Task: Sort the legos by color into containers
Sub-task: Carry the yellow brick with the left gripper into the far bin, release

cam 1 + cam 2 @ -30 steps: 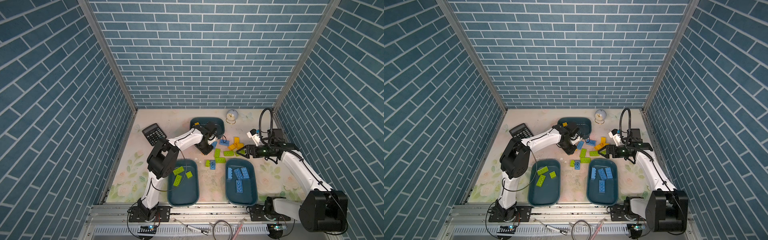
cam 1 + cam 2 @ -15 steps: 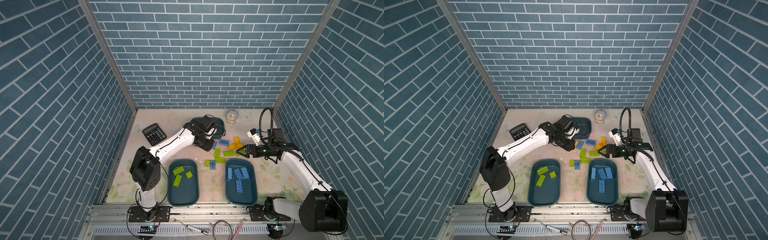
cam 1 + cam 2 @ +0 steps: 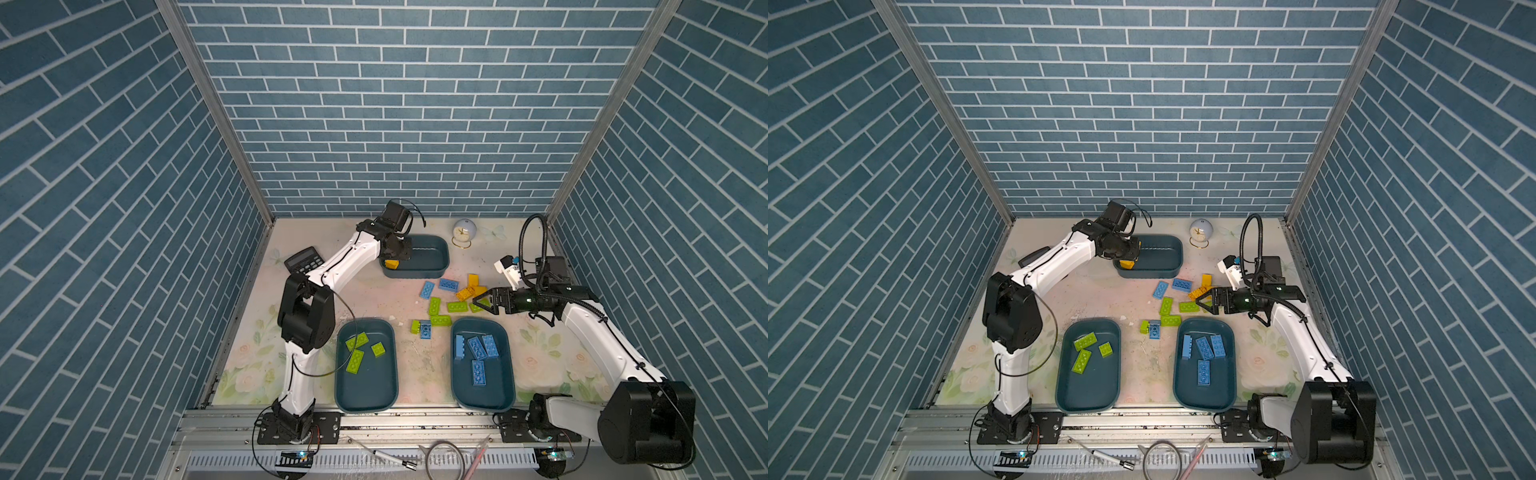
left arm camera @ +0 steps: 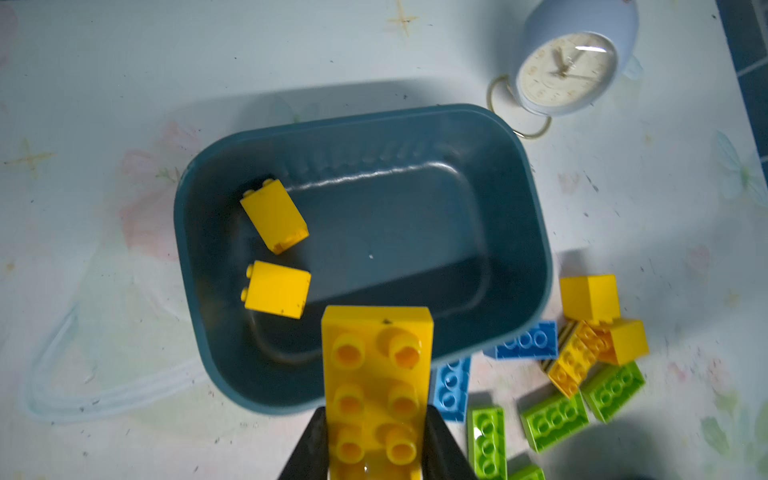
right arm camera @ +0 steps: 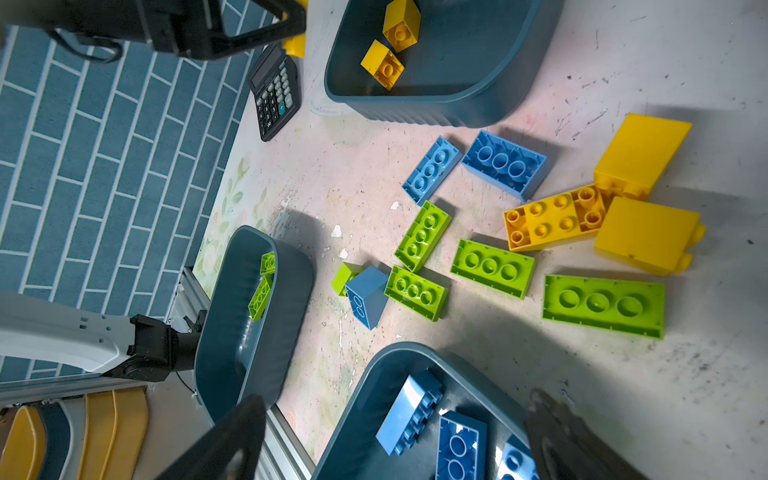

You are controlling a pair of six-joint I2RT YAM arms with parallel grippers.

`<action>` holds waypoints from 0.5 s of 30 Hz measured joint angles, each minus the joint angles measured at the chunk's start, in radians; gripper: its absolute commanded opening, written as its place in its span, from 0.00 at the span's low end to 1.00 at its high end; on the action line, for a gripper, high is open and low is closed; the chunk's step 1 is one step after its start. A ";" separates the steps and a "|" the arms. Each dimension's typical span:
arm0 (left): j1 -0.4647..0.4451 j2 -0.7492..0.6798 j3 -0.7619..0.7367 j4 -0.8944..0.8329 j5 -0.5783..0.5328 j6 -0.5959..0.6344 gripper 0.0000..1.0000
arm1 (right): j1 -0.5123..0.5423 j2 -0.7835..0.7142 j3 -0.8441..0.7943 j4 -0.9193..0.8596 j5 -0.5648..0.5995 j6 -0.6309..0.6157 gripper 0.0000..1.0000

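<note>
My left gripper (image 4: 376, 415) is shut on a yellow 2x4 lego (image 4: 376, 374) and hangs over the left end of the back container (image 3: 432, 272). That container (image 4: 536, 232) has two yellow bricks (image 4: 274, 216) lying in it. My right gripper (image 3: 482, 300) stands open and empty beside the loose pile: blue (image 3: 427, 289), yellow (image 3: 471, 286) and green legos (image 3: 457, 306). The front left container (image 3: 365, 399) holds three green bricks. Several blue bricks lie in the front right container (image 3: 484, 399).
A black calculator (image 3: 303, 261) lies left of the back container, under my left arm. A small round clock (image 3: 463, 230) stands at the back, right of that container. Cables and tools lie along the front rail.
My left gripper has risen from the edge of the pile and moved back over the back container with the yellow brick. Its elbow swung left. The right arm has not moved.
</note>
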 measured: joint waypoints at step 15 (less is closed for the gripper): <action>0.023 0.335 0.323 -0.009 -0.018 -0.066 0.37 | 0.000 0.003 0.003 -0.001 0.012 0.001 0.97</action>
